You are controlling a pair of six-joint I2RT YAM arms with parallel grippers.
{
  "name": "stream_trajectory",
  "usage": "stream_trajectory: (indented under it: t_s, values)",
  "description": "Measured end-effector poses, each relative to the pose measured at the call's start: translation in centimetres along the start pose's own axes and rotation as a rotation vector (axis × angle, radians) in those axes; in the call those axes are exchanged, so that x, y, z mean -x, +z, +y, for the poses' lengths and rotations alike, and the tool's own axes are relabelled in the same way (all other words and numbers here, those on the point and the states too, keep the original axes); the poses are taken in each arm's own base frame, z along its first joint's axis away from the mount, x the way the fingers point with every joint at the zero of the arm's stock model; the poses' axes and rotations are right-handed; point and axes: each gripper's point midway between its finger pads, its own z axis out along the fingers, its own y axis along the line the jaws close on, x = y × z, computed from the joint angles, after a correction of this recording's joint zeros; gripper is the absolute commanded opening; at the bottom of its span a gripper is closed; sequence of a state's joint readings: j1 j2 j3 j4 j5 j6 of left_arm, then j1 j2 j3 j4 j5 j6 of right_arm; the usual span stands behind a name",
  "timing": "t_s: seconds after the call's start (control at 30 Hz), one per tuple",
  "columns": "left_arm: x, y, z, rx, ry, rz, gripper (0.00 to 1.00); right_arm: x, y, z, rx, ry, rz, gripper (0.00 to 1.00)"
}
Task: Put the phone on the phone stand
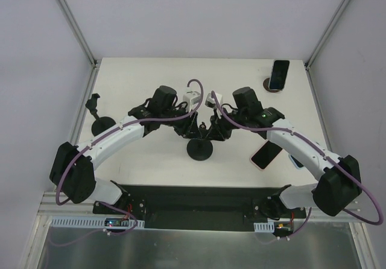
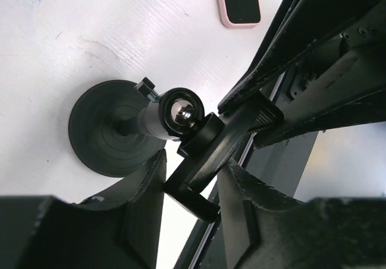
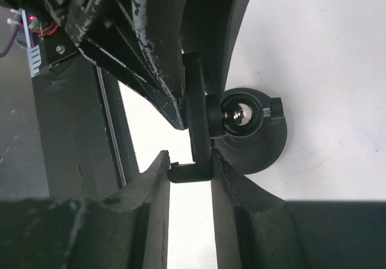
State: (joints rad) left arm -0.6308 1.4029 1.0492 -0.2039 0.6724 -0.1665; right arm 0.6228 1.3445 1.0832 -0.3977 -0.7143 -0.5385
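Observation:
A black phone stand with a round base (image 1: 199,150) stands at the table's middle. Both grippers meet over its cradle. My left gripper (image 1: 188,126) is shut on the cradle's black bracket (image 2: 202,172), with the ball joint (image 2: 181,113) and the base (image 2: 108,130) just beyond the fingers. My right gripper (image 1: 218,127) is shut on the bracket's L-shaped lip (image 3: 192,171), beside the ball joint (image 3: 241,114). The pink-cased phone (image 1: 266,155) lies flat on the table to the right of the stand, held by neither gripper. It also shows in the left wrist view (image 2: 238,0).
A second phone (image 1: 279,75) leans on a dark stand at the back right corner. Another black stand (image 1: 99,121) sits at the left edge. A blue object (image 1: 295,160) lies under the right arm. Metal frame posts rise at the back corners.

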Motion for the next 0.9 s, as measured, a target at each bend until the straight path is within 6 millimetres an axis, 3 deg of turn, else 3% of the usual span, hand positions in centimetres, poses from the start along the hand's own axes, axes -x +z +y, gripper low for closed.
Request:
stream_trajectory:
  t_s: [0.17,0.27,0.4,0.6,0.67,0.77,0.8,0.83,0.9]
  values:
    - [-0.3,0.1,0.0,0.025,0.02,0.017,0.26,-0.5,0.1,-1.6,-0.123,0.055,0.015,0.59]
    - [-0.4,0.3,-0.1,0.031,0.028,0.021,0.25,-1.9,0.2,-2.8,-0.232,0.122,0.038,0.65]
    - [-0.3,0.3,-0.2,0.032,0.03,0.019,0.5,-2.1,-0.3,-3.6,-0.352,0.175,0.02,0.69]
    - [0.1,-0.4,-1.6,-0.017,0.041,0.009,0.54,-2.8,-1.9,-4.9,-0.514,0.266,0.009,0.72]
    - [0.5,-0.8,-2.2,-0.032,0.052,-0.003,0.6,-2.8,-2.3,-5.2,-0.547,0.288,-0.001,0.75]
    - [1.1,-1.4,-3.1,-0.047,0.05,-0.023,0.83,-2.3,-2.8,-4.6,-0.548,0.295,-0.034,0.83]
    - [1.4,-1.6,-3.4,-0.05,0.047,-0.03,0.87,-2.1,-3.1,-4.2,-0.541,0.295,-0.047,0.87]
    - [1.8,-1.8,-3.7,-0.053,0.04,-0.039,0.92,-1.7,-3.4,-3.7,-0.532,0.292,-0.068,0.97]
    - [2.6,-2.6,-4.4,-0.046,0.017,-0.063,0.98,-0.9,-4.4,-2.6,-0.523,0.295,-0.123,0.97]
